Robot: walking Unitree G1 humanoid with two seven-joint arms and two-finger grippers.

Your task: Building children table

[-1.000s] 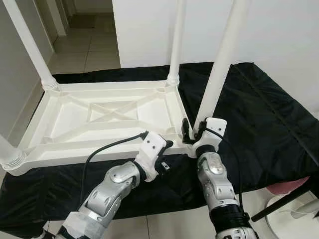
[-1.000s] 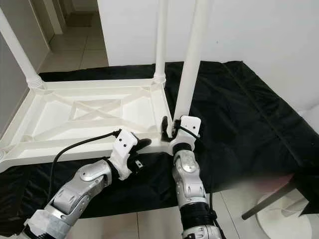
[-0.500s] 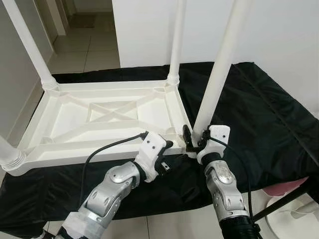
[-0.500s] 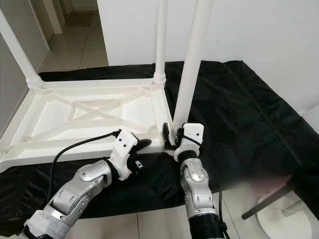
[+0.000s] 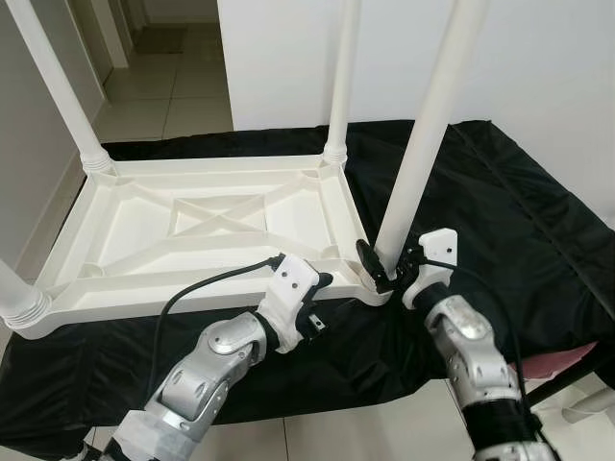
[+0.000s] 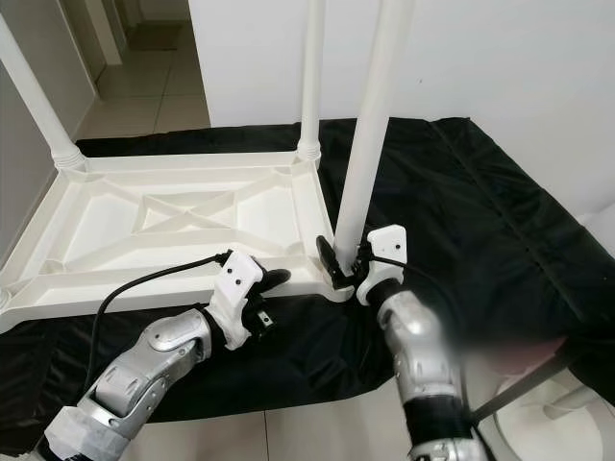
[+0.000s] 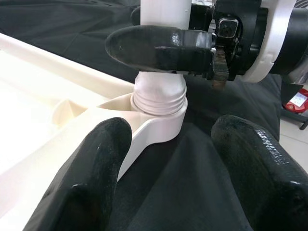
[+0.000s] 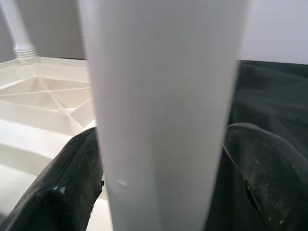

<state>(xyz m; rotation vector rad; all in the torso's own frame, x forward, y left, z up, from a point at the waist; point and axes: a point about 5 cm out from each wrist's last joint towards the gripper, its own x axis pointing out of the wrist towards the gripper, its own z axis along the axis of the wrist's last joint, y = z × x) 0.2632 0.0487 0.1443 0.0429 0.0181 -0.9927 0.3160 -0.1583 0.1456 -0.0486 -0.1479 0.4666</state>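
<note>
1. Eye views: white children's tabletop (image 5: 192,230) lies upside down on a black sheet (image 5: 500,211) draped over a table, other legs standing up at its corners. My right gripper (image 5: 387,272) has its jaws pinching the near-right leg (image 5: 423,144) just above its corner socket (image 5: 370,288). My left gripper (image 5: 322,288) sits at the tabletop's near rim, just beside that corner.
2. Left wrist view: my left jaws spread, nothing between them; socket threads visible ahead, leg possibly not fully seated.
3. Right wrist view: leg (image 8: 163,110) sits between my fingers (image 8: 72,178).
</note>
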